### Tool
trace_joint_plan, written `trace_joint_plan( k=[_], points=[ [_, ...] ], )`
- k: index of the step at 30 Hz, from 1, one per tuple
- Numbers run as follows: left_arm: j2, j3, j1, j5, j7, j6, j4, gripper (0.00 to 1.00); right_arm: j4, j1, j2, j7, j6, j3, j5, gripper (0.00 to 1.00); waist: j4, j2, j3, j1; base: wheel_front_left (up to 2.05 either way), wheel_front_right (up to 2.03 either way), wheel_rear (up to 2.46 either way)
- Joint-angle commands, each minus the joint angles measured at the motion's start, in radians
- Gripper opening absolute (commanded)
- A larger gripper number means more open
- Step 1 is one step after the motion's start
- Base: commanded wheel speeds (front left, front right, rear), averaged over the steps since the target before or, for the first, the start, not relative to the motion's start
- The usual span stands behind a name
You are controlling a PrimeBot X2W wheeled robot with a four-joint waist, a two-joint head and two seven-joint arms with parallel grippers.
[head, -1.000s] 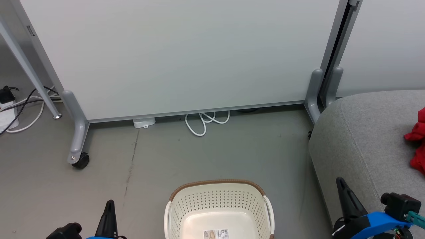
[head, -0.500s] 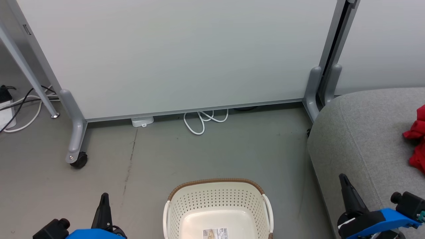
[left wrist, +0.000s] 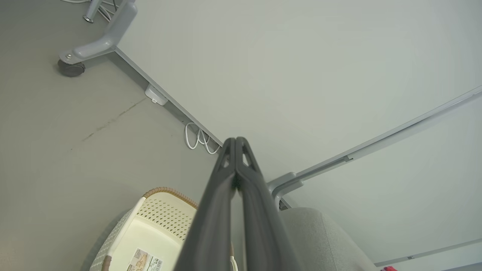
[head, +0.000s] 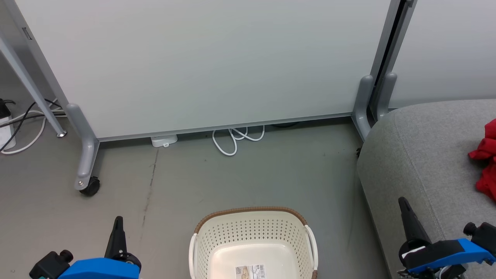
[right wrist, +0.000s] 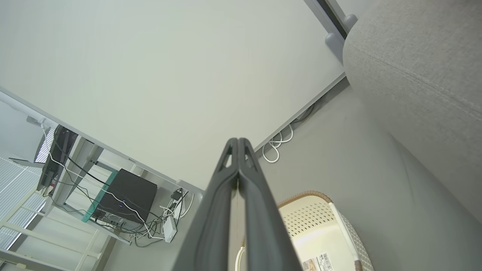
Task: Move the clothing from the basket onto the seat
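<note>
Clothing [head: 489,155] lies on the seat [head: 426,155], well apart from the basket [head: 252,232].

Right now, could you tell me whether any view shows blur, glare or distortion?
Head view: sharp, evenly lit, no glare on the basket. Left wrist view: wide-angle stretch makes the left gripper loom large. Right wrist view: likewise for the right gripper.
</note>
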Motion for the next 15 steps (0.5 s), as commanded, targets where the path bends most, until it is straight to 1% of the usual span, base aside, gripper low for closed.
trace_joint_plan(
  k=[1, 15],
  points=[
    [0.003, 0.01, -0.035, -0.033, 0.009, -0.001, -0.02, 0.0, -0.008, -0.032, -0.004, 0.005, 0.0, -0.004, 0.04, 0.0, -0.001, 0.0, 0.001, -0.0001, 0.0, 0.0, 0.0],
    [0.0, 0.028, -0.052, -0.18, 0.052, -0.001, -0.041, 0.0, -0.003, -0.047, -0.005, 0.026, 0.0, -0.011, 0.207, 0.0, -0.007, 0.0, 0.008, -0.0001, 0.0, 0.0, 0.0]
  ],
)
